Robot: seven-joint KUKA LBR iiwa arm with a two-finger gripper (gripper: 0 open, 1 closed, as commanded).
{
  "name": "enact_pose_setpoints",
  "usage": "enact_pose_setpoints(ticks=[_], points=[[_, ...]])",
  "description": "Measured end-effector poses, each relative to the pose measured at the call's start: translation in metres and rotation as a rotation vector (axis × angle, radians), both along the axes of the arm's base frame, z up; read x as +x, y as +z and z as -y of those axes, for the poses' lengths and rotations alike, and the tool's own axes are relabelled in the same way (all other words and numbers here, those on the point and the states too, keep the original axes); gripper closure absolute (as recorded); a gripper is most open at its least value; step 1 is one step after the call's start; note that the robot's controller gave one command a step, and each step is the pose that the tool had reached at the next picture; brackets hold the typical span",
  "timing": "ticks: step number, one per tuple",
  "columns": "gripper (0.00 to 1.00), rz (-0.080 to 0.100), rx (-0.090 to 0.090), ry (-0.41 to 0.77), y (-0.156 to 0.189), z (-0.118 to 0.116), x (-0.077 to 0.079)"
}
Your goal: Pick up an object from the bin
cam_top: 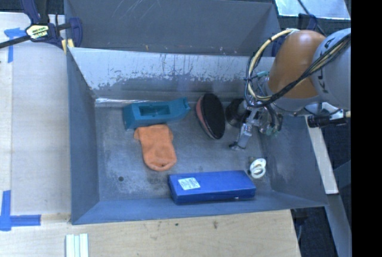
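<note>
black-n-red disc [210, 114] stands on edge near rear of bin [83, 148], just left of gripper [240, 141], long axis back-to-front; white ring [258, 167] near, front-right. gripper's state: can't tell.

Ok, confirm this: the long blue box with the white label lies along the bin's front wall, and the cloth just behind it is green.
Wrong colour: the camera view shows the cloth is orange, not green. The long blue box with the white label does lie along the bin's front wall, the cloth just behind it.
</note>
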State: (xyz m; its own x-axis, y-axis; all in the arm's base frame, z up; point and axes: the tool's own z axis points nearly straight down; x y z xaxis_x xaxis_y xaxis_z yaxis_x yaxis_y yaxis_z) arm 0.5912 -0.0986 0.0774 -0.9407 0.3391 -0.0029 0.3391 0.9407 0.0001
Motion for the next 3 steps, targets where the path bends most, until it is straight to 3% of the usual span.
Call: enact_pose_setpoints(ticks=[1, 2, 3], points=[[1.00, 0.021, -0.004, -0.071, 0.0026, -0.0019, 0.0107], [0.00, 0.003, 0.000, -0.068, -0.0058, -0.0042, 0.0052], [1.00, 0.028, -0.006, -0.070, 0.0021, -0.0016, 0.0120]])
